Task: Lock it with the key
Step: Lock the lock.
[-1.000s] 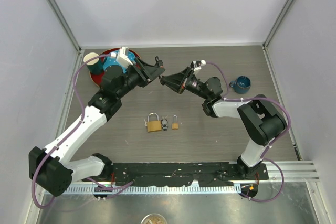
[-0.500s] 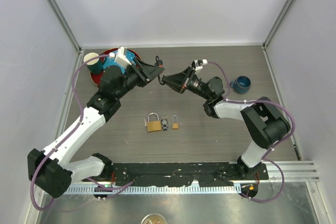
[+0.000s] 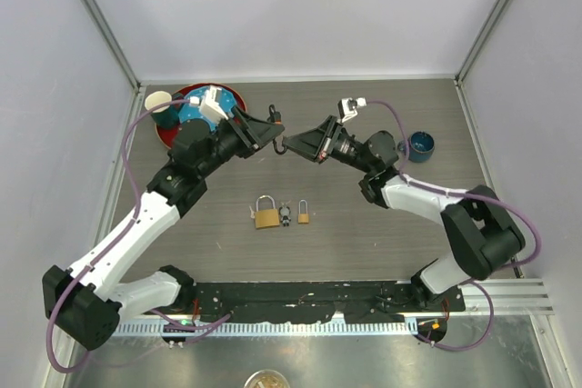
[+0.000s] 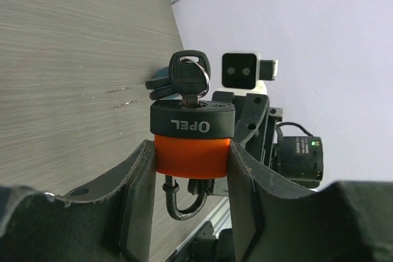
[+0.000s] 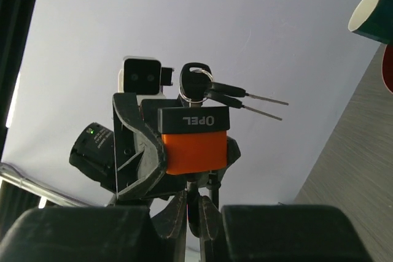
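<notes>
Fingers (image 4: 138,182) of the left gripper (image 4: 190,162) clamp the orange-and-black plastic-cased padlock (image 4: 190,151) by its sides. They hold it in the air above the far middle of the grey wood-grain table (image 3: 364,233). A black-headed key (image 4: 189,73) sits in the padlock's keyway. Over the last second the right gripper (image 5: 197,208) has narrowed its fingers onto the dark U-shaped shackle (image 4: 183,204), and they now look pinched on it. The right arm's elbow has also swung outward towards the right wall. Whether the shackle is fully seated I cannot tell. With both ends of the padlock now gripped, the right arm seems placed to press the shackle home. The key is not yet held by either gripper, so turning it remains to be done.
</notes>
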Controlling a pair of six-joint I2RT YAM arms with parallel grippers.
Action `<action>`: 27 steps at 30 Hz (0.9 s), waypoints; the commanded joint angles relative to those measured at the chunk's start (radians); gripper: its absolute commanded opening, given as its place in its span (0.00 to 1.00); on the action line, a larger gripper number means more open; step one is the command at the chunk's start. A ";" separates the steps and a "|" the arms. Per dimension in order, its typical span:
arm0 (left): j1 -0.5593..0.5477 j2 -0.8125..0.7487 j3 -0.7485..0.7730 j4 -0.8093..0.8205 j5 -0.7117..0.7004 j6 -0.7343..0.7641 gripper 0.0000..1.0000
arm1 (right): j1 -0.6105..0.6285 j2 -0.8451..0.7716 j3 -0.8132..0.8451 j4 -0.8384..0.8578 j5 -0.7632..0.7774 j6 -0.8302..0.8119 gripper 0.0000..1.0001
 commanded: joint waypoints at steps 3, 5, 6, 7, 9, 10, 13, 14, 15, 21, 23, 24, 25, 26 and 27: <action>0.010 -0.028 -0.025 0.019 -0.040 0.045 0.28 | -0.013 -0.169 0.087 -0.323 0.008 -0.306 0.02; 0.012 -0.027 -0.034 0.029 -0.038 0.044 0.36 | -0.013 -0.184 0.107 -0.422 0.008 -0.370 0.01; 0.012 -0.024 -0.036 0.033 -0.038 0.039 0.38 | -0.014 -0.189 0.112 -0.450 0.008 -0.389 0.01; 0.012 -0.022 -0.039 0.038 -0.035 0.039 0.42 | -0.013 -0.195 0.115 -0.508 0.017 -0.407 0.01; 0.012 -0.014 -0.040 0.041 -0.032 0.036 0.47 | -0.013 -0.211 0.127 -0.556 0.026 -0.460 0.01; 0.011 -0.013 -0.040 0.044 -0.029 0.036 0.51 | -0.013 -0.215 0.132 -0.593 0.028 -0.473 0.01; 0.010 -0.005 -0.045 0.053 -0.023 0.032 0.59 | -0.018 -0.223 0.144 -0.625 0.025 -0.499 0.01; 0.010 -0.002 -0.045 0.055 -0.021 0.032 0.61 | -0.018 -0.224 0.144 -0.628 0.023 -0.500 0.01; 0.010 -0.001 -0.046 0.056 -0.021 0.032 0.64 | -0.019 -0.230 0.144 -0.631 0.025 -0.506 0.01; 0.010 -0.001 -0.062 0.062 -0.020 0.036 0.75 | -0.027 -0.240 0.160 -0.670 0.019 -0.533 0.01; 0.012 0.001 -0.062 0.064 -0.014 0.052 0.76 | -0.033 -0.240 0.167 -0.690 0.016 -0.542 0.01; 0.011 0.002 -0.060 0.064 -0.004 0.061 0.76 | -0.036 -0.240 0.169 -0.691 0.007 -0.544 0.01; 0.010 0.002 -0.057 0.063 0.006 0.076 0.77 | -0.047 -0.241 0.175 -0.697 -0.003 -0.547 0.01; 0.010 0.004 -0.054 0.064 0.017 0.111 0.78 | -0.050 -0.241 0.179 -0.702 -0.010 -0.550 0.01; 0.010 0.007 -0.047 0.064 0.054 0.137 0.79 | -0.056 -0.241 0.186 -0.705 -0.038 -0.553 0.01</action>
